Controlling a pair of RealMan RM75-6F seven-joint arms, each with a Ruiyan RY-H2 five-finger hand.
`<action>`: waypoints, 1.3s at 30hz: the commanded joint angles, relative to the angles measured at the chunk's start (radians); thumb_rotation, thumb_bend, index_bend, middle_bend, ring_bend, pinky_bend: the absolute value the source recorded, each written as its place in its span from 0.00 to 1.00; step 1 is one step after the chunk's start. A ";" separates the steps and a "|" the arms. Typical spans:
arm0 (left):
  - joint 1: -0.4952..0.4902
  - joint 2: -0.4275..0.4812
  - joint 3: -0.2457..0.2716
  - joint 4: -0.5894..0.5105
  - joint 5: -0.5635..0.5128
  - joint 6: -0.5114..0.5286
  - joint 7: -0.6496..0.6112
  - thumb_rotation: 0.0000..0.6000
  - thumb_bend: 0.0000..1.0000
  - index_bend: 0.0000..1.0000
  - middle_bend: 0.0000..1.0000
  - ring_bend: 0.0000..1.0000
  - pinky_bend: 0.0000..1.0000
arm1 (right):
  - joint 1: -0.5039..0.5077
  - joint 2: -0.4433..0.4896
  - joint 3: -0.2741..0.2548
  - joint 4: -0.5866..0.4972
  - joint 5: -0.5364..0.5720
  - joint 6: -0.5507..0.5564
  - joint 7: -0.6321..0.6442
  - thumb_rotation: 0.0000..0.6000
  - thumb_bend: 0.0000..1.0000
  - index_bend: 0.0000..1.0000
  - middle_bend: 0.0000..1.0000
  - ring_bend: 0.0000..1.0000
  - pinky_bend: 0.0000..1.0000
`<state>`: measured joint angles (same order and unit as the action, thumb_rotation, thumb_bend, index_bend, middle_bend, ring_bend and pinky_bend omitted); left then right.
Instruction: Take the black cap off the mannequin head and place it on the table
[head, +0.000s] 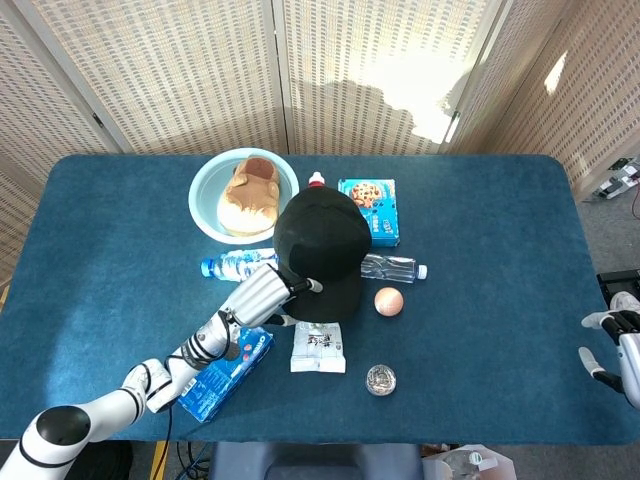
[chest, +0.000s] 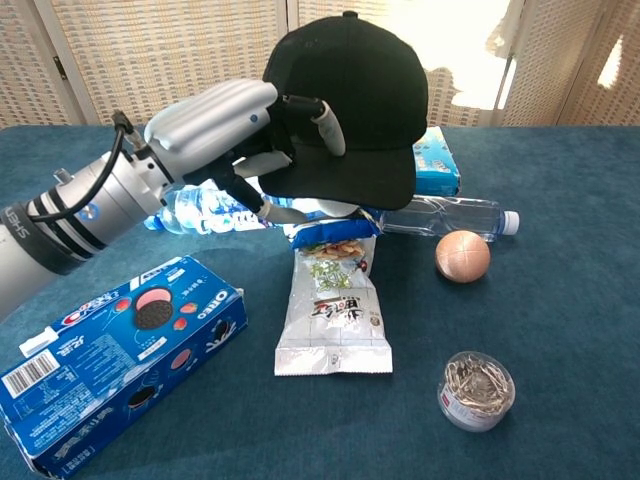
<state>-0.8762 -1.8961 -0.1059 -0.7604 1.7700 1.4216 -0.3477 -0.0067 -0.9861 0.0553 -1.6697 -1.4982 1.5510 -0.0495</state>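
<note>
Left hand (chest: 235, 125) grasping black cap (chest: 350, 95) brim on mannequin head; right hand (head: 622, 345) released at table (head: 500, 220) edge.

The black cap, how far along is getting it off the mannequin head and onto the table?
Nothing is finished: the black cap sits on the mannequin head. In hand: the left hand has fingers over and under the brim's edge, but a firm grip isn't clear. Left: lifting it off and laying it on the table.

Staged lab-like test space — perforated folding screens (head: 170, 70), blue cloth table (head: 480, 230), assorted props
</note>
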 joint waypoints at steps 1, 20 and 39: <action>-0.008 -0.014 -0.001 0.015 -0.008 0.007 -0.009 1.00 0.10 0.43 1.00 1.00 1.00 | -0.003 0.001 0.000 0.001 0.001 0.003 0.002 1.00 0.30 0.45 0.45 0.33 0.36; -0.041 -0.094 -0.012 0.077 -0.048 0.041 -0.013 1.00 0.37 0.52 1.00 1.00 1.00 | -0.010 -0.002 0.000 0.016 0.004 0.006 0.021 1.00 0.30 0.45 0.45 0.33 0.36; -0.049 -0.010 -0.084 -0.076 -0.108 0.100 0.007 1.00 0.46 0.60 1.00 1.00 1.00 | -0.017 0.003 0.001 0.018 -0.001 0.015 0.033 1.00 0.30 0.45 0.45 0.33 0.37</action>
<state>-0.9230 -1.9193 -0.1802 -0.8201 1.6693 1.5211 -0.3500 -0.0234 -0.9836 0.0566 -1.6513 -1.4987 1.5656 -0.0162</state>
